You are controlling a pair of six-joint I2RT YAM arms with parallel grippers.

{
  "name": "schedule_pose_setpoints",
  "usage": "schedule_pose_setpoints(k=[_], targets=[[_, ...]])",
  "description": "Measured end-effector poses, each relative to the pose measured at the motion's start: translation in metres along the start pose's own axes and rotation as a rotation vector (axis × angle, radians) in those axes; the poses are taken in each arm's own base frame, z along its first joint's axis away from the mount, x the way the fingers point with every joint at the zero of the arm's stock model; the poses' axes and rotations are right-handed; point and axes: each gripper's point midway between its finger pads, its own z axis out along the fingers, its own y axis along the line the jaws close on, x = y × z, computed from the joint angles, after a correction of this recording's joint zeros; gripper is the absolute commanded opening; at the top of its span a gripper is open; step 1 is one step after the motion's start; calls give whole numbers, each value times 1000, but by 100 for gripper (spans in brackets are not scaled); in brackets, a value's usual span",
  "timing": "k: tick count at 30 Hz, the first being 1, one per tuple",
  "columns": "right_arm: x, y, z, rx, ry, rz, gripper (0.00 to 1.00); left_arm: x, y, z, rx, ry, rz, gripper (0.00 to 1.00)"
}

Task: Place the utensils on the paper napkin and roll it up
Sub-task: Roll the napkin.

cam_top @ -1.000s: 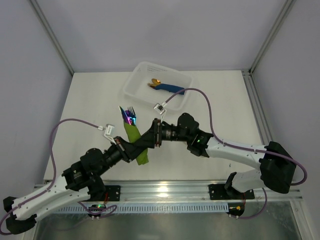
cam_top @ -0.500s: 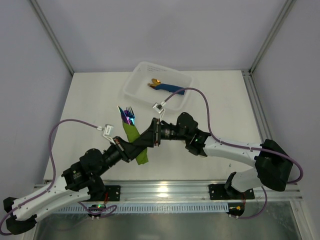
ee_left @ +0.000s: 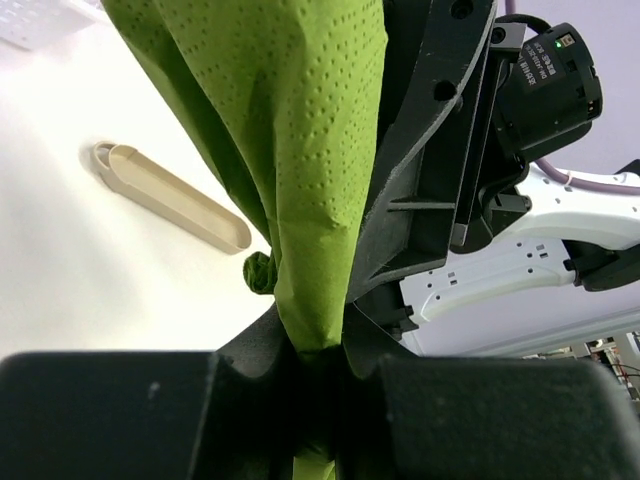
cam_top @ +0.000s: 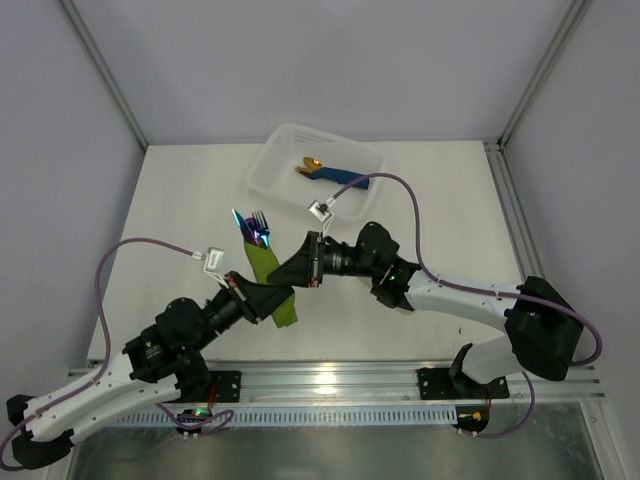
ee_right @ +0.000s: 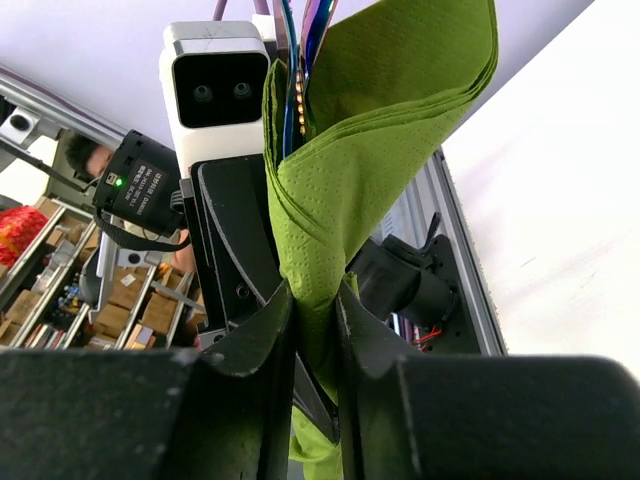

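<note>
The olive-green paper napkin (cam_top: 264, 263), rolled around the iridescent metal utensils (cam_top: 252, 228), runs from lower centre to upper left. The left gripper (ee_left: 318, 350) clamps near its lower end. The right gripper (ee_right: 316, 318) pinches mid-roll, nearer the utensils.

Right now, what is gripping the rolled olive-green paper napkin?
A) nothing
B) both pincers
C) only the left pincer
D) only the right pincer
B: the wrist views show the left pincer and the right pincer each pinching the rolled olive-green paper napkin.
</note>
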Motion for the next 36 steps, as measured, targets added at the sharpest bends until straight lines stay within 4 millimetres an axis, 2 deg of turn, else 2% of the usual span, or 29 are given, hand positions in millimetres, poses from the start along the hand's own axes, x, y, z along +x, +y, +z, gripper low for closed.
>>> schedule_pose_setpoints(k=[3, 5, 13, 20, 23, 26, 28, 31, 36], targets=[[0, 1, 0, -8, 1, 6, 34, -1, -1, 0, 3, -2, -1, 0], [0, 0, 1, -7, -1, 6, 38, 0, -3, 1, 11, 4, -1, 0], [2, -4, 5, -28, 12, 1, 39, 3, -1, 1, 7, 16, 1, 0], [6, -8, 12, -54, 47, -1, 44, 5, 1, 1, -1, 23, 3, 0], [7, -8, 14, -61, 58, -3, 41, 6, 1, 1, -1, 25, 3, 0], [8, -6, 14, -72, 65, -9, 32, 7, 3, 1, -5, 28, 4, 0], [8, -4, 13, -82, 71, -14, 18, 8, 4, 1, -7, 30, 4, 0], [10, -1, 13, -97, 80, -19, 4, 9, 3, 0, -3, 36, -1, 0], [10, 2, 12, -110, 86, -25, 4, 9, -1, -1, 12, 39, -9, 0]])
